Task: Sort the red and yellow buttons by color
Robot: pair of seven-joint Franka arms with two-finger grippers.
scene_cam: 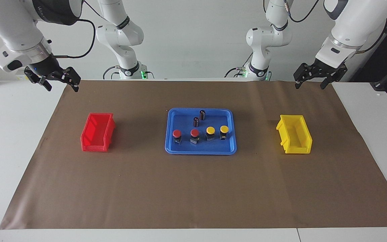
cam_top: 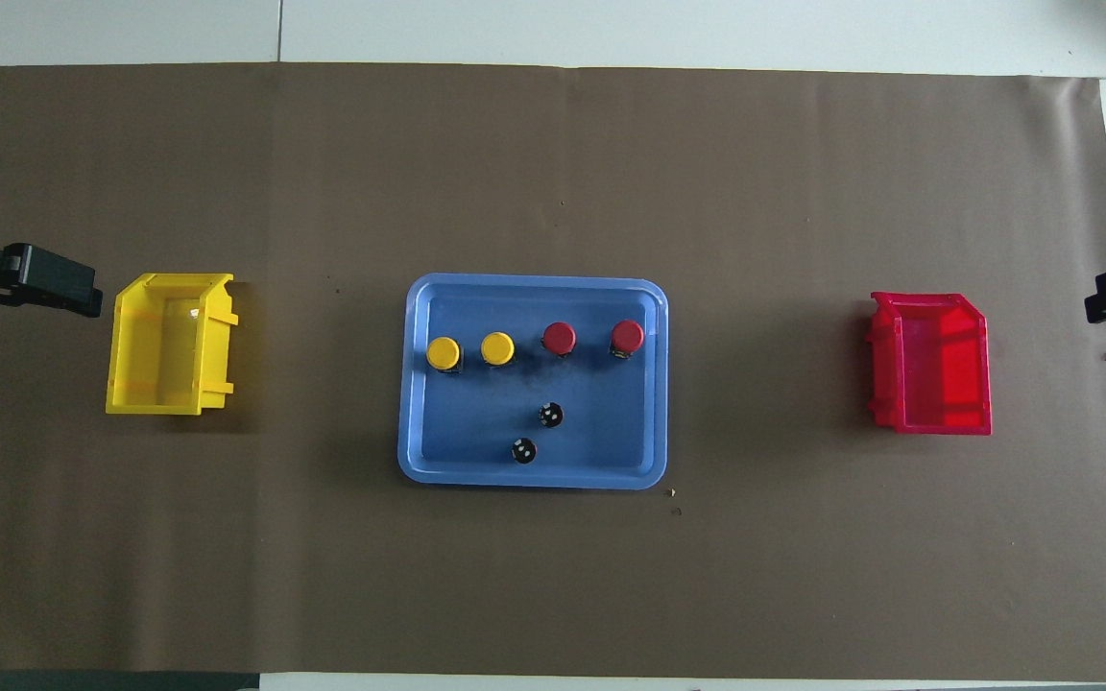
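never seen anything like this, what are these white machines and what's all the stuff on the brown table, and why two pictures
The white machines are two robot arms, each ending in a two-finger gripper. One picture faces them from across the table; the other looks down from above their own end, so the sides appear swapped.

The left gripper and right gripper both hang open and empty in the air over the table's ends, waiting.

On the brown mat, a blue tray sits mid-table. In it stand four push buttons in a row: two red buttons and two yellow buttons. Two dark cylinders stand nearer the robots.

A yellow bin sits toward the left arm's end, a red bin toward the right arm's. Nothing is sorted yet.
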